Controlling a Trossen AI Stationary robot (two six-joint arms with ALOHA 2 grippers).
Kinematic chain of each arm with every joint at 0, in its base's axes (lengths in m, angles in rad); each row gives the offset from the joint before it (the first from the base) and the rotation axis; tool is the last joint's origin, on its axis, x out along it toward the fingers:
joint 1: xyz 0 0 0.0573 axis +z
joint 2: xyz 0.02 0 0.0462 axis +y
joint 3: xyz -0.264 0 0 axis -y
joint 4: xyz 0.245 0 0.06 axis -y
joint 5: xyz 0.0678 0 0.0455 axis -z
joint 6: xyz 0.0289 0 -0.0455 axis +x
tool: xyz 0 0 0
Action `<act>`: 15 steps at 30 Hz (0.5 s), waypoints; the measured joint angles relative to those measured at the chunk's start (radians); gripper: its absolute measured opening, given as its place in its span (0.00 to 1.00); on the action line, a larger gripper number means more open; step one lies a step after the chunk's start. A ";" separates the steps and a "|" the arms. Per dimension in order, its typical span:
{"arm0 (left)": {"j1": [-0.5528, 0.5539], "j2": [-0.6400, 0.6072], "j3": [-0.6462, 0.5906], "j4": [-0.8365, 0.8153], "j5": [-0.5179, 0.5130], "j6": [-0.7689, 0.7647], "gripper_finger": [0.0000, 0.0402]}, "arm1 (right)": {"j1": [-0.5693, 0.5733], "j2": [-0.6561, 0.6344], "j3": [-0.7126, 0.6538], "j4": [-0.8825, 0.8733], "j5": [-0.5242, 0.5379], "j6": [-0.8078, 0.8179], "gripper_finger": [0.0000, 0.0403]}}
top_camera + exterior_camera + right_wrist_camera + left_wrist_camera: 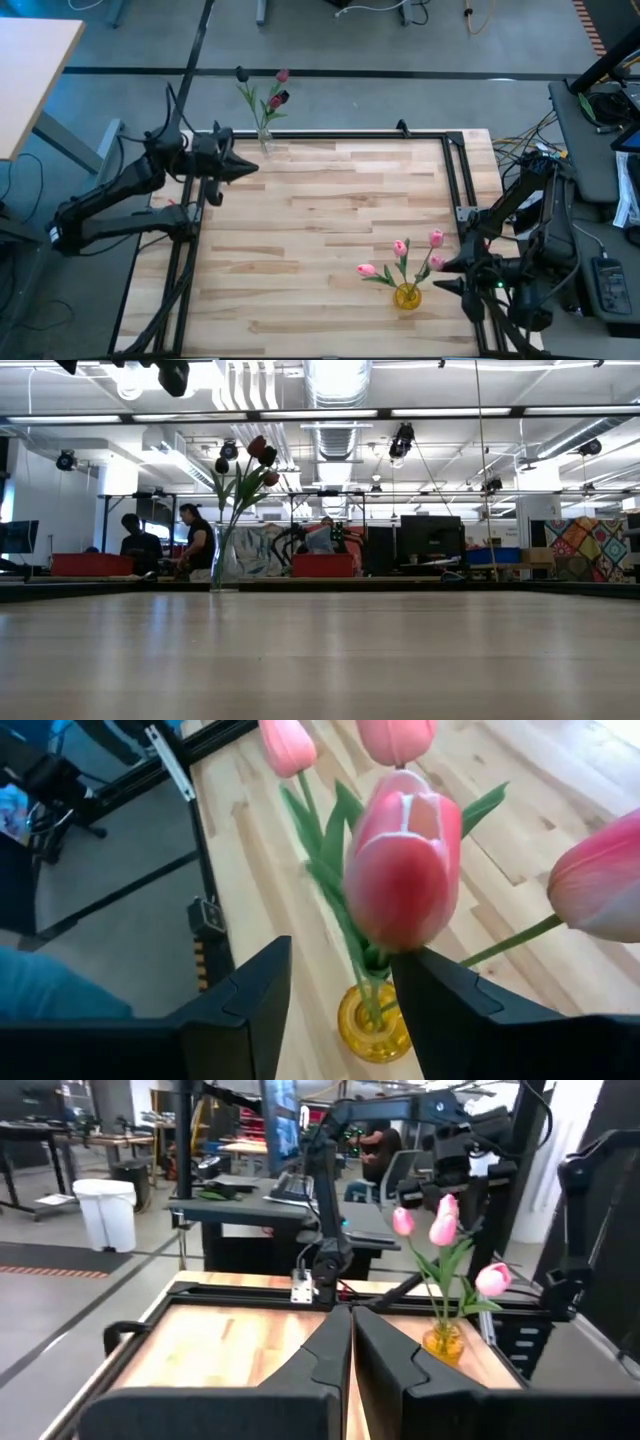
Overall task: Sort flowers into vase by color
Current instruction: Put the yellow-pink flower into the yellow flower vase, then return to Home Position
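Note:
Several pink tulips [400,247] [443,1230] stand with their stems in a small yellow vase [407,296] [372,1025] near the table's near right corner. Several dark maroon tulips [277,98] [258,455] stand in a clear glass vase [264,140] [224,560] at the far edge. My right gripper [440,274] [340,952] is open, tilted down, right beside the yellow vase. One pink head [400,870] and the stems stand before its gap; no touch shows. My left gripper [255,167] [351,1325] is shut, held above the table just near of the clear vase.
A black metal frame [455,170] runs along the table's far, left and right edges. The wooden top [330,220] between the two vases is bare. Desks, monitors and people show in the room behind the far edge [190,545].

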 joint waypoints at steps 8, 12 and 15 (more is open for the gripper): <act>-0.058 -0.002 -0.005 -0.006 -0.014 -0.006 0.00 | 0.001 0.000 0.033 0.002 -0.089 0.007 0.42; -0.079 -0.001 -0.006 -0.021 -0.014 0.008 0.00 | 0.011 0.000 0.063 0.006 -0.127 0.005 0.41; -0.105 0.000 -0.018 -0.019 -0.017 0.010 0.00 | 0.012 0.000 0.095 0.007 -0.130 -0.040 0.37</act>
